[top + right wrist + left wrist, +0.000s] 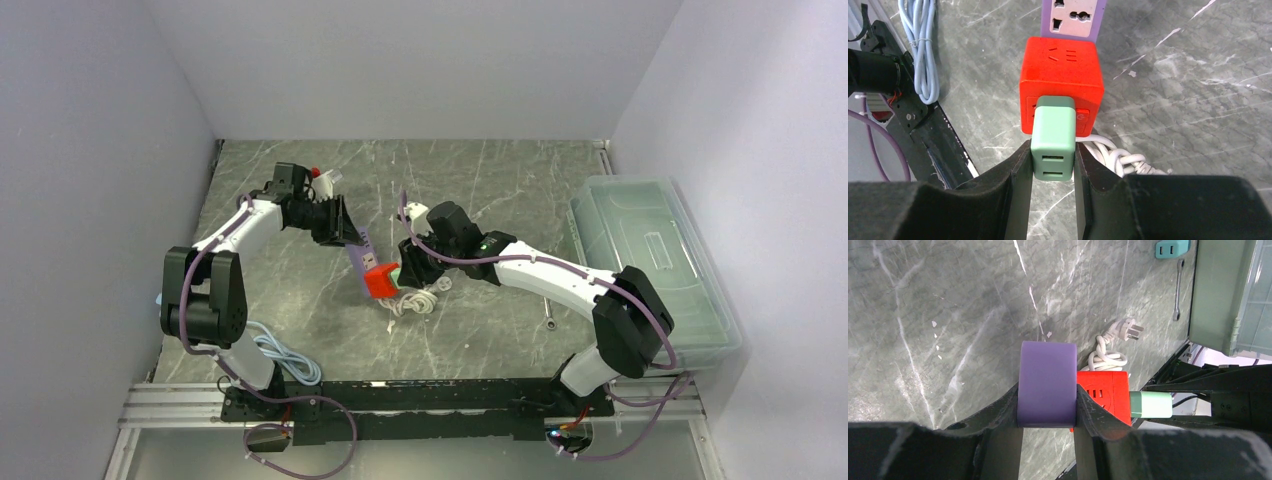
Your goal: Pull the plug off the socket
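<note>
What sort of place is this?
Probably a robotics lab test cell: plain white walls box in a marble-look table, a left arm and a right arm are bolted to a rail at its near edge, and a red socket cube looks like a practice prop.

We see a pale green plug (1053, 137) seated in the near face of a red cube socket (1062, 75), two slots on its free end. A purple socket strip (1074, 17) joins the cube's far side.
</note>
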Motion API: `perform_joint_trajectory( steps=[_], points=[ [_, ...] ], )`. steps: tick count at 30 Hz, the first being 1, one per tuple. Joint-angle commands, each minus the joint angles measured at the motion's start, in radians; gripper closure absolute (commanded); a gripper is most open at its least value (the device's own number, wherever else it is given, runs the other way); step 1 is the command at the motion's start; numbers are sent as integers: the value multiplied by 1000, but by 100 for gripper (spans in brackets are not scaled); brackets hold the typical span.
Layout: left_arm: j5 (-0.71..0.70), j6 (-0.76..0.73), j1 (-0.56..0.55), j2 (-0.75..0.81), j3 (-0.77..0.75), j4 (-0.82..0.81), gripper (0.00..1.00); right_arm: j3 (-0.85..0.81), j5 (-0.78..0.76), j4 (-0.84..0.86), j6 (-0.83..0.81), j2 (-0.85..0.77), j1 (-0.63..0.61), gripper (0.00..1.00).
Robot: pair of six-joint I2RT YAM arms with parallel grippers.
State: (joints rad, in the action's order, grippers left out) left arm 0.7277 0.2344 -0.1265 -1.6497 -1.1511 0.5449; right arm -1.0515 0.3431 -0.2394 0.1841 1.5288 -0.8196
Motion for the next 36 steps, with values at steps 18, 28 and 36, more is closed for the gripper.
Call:
perform_joint_trajectory(
  steps=[18, 28, 36],
  points=[
    [-51, 35, -5, 58, -22, -45, 100, -37, -66, -46, 154, -55, -23, 100],
    [-4, 27, -7, 55, -19, -59, 100, 2, 104, 15, 14, -106, -23, 100],
    [-2, 17, -16, 55, -21, -58, 100, -11, 145, 0, -36, -86, -20, 100]
  ],
)
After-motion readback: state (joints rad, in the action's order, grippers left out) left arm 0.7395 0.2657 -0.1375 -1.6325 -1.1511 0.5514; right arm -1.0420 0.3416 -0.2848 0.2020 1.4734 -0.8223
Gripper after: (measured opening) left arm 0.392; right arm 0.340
